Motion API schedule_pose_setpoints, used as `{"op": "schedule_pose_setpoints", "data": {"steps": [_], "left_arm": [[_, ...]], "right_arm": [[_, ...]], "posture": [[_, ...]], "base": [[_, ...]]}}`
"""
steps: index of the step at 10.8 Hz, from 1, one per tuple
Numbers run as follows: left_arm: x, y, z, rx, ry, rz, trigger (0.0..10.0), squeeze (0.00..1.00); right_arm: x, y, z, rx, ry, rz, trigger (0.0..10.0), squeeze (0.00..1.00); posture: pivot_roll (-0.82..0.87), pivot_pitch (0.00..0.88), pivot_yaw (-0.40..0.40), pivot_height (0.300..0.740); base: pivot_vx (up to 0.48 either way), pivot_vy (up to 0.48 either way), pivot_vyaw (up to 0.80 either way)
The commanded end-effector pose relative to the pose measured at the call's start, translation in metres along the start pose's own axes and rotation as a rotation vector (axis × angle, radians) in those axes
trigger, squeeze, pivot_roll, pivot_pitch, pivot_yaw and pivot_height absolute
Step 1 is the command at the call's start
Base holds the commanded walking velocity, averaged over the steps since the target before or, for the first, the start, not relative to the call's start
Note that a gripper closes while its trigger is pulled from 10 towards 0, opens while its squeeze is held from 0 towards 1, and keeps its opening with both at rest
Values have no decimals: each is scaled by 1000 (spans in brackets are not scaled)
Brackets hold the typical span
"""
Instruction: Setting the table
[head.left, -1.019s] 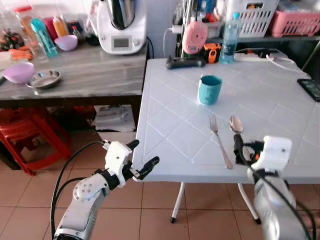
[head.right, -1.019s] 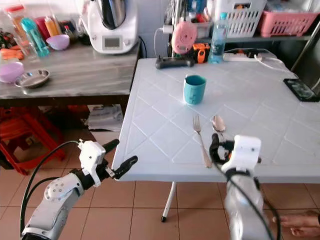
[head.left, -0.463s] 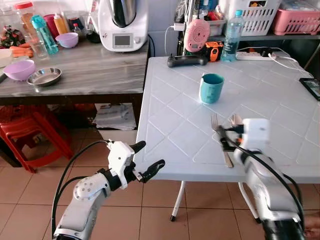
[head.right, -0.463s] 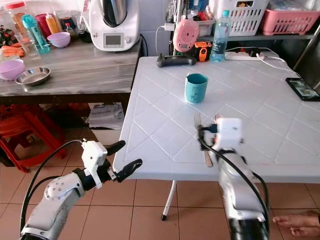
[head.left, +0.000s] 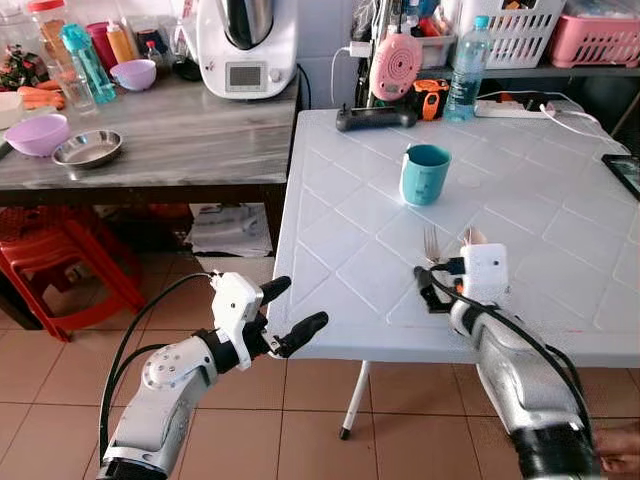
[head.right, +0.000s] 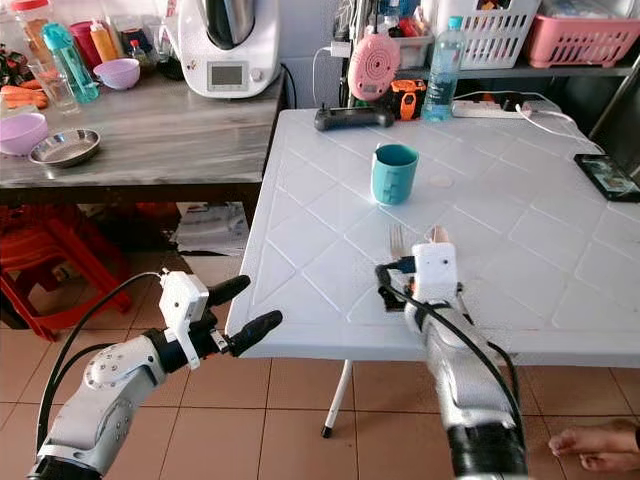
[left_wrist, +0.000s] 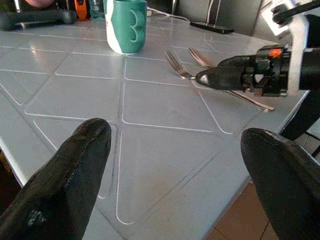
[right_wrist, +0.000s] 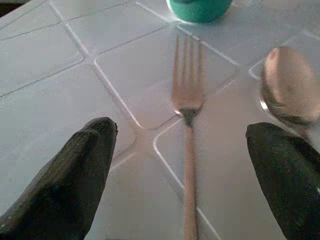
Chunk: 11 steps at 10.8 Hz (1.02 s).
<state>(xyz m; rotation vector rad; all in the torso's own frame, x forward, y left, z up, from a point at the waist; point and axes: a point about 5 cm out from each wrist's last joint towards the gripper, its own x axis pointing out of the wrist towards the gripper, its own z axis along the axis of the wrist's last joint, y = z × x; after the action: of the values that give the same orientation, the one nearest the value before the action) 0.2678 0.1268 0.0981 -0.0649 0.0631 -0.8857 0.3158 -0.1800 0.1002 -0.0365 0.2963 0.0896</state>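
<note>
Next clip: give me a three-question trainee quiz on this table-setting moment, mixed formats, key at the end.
1. True or false: the right gripper is open, its fingers either side of the fork.
2. What lies beside the fork on the white table, on the robot's right?
A. knife
B. spoon
C. bowl
3. Fill in: the teal ____ stands upright beyond the cutlery.

Key: 1 true. 2 B, the spoon. 3 cup.
</note>
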Motion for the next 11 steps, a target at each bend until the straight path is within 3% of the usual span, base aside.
{"op": "schedule_pose_setpoints", "data": {"steps": [1, 5, 6, 7, 8, 11], "left_arm": [[-3, 1, 3, 5, -2, -5, 10000, 0], [-6, -8, 1, 3, 14, -71, 10000, 0], [-5, -10, 3, 7, 11, -82, 10000, 0], [-5, -10, 3, 7, 10, -84, 10000, 0], [-4, -9, 5, 22, 3, -82, 10000, 0], [3, -14, 12, 85, -26, -128, 10000, 0]], "right_arm": [[5, 8, 3, 1, -5, 37, 10000, 0], [11, 2, -6, 15, 50, 32, 10000, 0], [12, -1, -10, 35, 63, 40, 7569, 0], [13, -2, -11, 39, 63, 37, 2392, 0], [14, -3, -12, 42, 67, 38, 0, 0], [15, -1, -23, 30, 137, 81, 0, 0]], "posture": [[6, 52, 58, 740], [15, 67, 63, 740], [16, 67, 66, 740], [16, 68, 68, 740], [17, 66, 68, 740], [16, 64, 56, 740]], "base": [[0, 0, 0], [0, 0, 0], [0, 0, 0], [0, 0, 0], [0, 0, 0], [0, 0, 0]]}}
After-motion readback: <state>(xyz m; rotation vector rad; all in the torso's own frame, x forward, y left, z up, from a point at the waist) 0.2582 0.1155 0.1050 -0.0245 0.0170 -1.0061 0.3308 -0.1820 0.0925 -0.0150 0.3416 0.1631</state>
